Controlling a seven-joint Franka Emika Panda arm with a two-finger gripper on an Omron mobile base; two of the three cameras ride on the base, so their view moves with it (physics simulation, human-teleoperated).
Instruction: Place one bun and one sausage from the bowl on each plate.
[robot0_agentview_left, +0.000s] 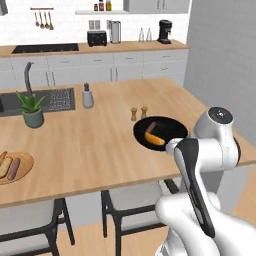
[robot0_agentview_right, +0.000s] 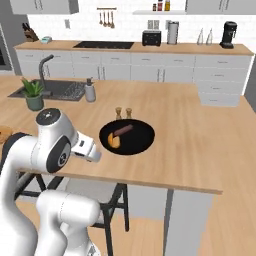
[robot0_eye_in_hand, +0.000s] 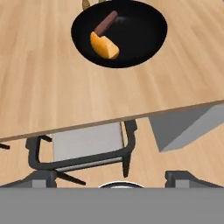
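Above the wooden counter (robot0_eye_in_hand: 43, 87), the fingers (robot0_eye_in_hand: 180, 178) stand wide apart, empty, short of the bowl (robot0_eye_in_hand: 144, 39).

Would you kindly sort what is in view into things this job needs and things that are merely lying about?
Needed:
- black bowl
- bun in it
- sausage in it
- plate, already holding a bun and sausage
- open claw

Lying about:
- two shakers
- potted plant
- soap dispenser
- stools

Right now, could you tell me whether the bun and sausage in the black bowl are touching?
Touching: in the hand view the sausage end meets the bun.
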